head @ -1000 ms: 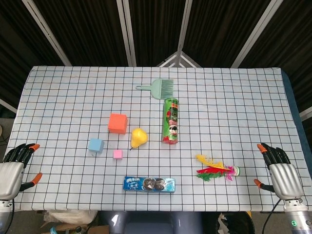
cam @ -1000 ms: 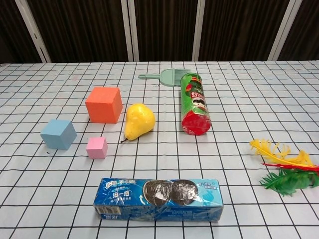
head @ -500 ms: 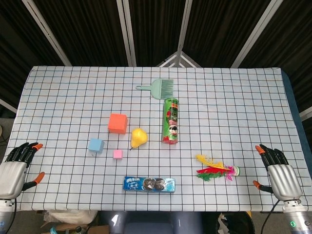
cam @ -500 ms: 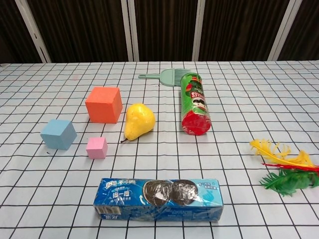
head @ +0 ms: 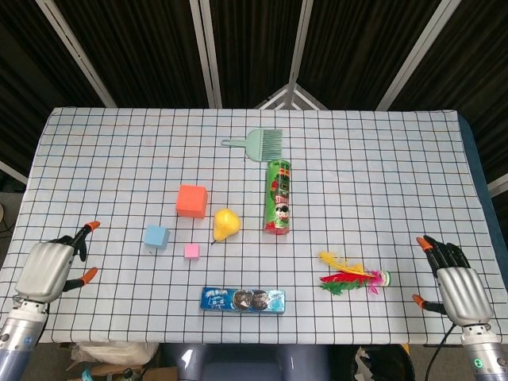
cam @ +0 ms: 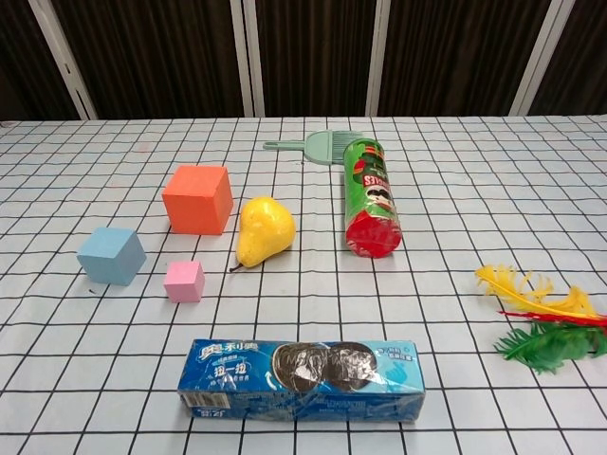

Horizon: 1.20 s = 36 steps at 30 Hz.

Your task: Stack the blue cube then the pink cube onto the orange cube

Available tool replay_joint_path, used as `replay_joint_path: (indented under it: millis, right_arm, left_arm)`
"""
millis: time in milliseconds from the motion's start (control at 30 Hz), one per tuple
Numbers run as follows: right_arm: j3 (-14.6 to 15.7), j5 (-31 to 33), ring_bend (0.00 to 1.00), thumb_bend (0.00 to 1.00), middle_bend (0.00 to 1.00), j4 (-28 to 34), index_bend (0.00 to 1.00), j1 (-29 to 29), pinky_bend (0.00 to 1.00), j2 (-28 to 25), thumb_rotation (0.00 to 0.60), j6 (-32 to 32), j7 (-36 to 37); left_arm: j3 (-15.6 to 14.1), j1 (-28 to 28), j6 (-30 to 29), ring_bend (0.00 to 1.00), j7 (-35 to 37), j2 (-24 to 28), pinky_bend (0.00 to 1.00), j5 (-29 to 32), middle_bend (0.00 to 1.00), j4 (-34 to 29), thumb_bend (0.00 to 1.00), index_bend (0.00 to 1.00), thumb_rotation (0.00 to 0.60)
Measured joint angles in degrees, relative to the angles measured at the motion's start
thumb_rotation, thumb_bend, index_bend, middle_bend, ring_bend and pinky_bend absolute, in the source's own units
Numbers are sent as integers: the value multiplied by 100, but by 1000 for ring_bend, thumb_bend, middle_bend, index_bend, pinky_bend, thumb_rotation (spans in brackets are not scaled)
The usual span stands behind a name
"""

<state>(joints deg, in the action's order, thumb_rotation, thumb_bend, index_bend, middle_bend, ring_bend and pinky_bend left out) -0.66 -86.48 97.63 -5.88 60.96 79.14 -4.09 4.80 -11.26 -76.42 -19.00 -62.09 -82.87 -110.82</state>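
Hovering over the near left corner of the worktop, the left hand holds nothing, its orange-tipped fingers apart and pointing toward the blue cube, which sits well clear of it. Just right of that cube lies the small pink cube, and behind the two stands the orange cube, apart from both. A yellow pear rests beside the orange cube, a blue biscuit packet lies along the near edge, and a green crisp tube lies lengthwise with a green brush behind it. Further right is a feathered shuttlecock. At the near right corner the right hand is empty too, fingers spread
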Motion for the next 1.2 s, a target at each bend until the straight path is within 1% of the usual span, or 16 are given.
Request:
replay_joint_path:
  millis: [167,267,467,567,767,900,1200]
  right_arm:
    - [4,36,126,173,96,12,42,-21,102,-21,600,-55,19]
    - [6,17,126,173,95,5,42,-26,102,-20,600,-55,27]
    - [5,34,126,173,96,-18,42,-35,102,0,600,-71,3]
    - [-7,86,126,173,95,-31,42,-45,102,14,600,-101,-16]
    - [-18,152,126,174,96,-35,42,-68,102,37,600,-163,-69]
    - [-17,176,126,173,95,-33,42,-82,102,52,600,-196,-113]
    - [-30,263,126,173,95,-53,42,-113,102,86,600,-271,-178]
  left_arm:
    - [301,-476,572,668,-420,20,793,751,764,-308,191,230,600]
    - [436,-806,902,666,-889,-3,791,1379,763,-443,189,235,600]
    - [597,-1441,1266,658,-1702,-257,787,2544,760,-472,191,286,600]
    - [651,-1746,1321,656,-2014,-472,786,2975,756,-346,204,286,600]
    - [642,-2127,1316,655,-2455,-788,786,3496,754,-79,210,276,600]
    - [567,-2352,1309,655,-2645,-998,786,3771,754,112,209,277,600]
    - [383,-2609,1361,650,-2775,-1332,779,4138,748,587,211,287,600]
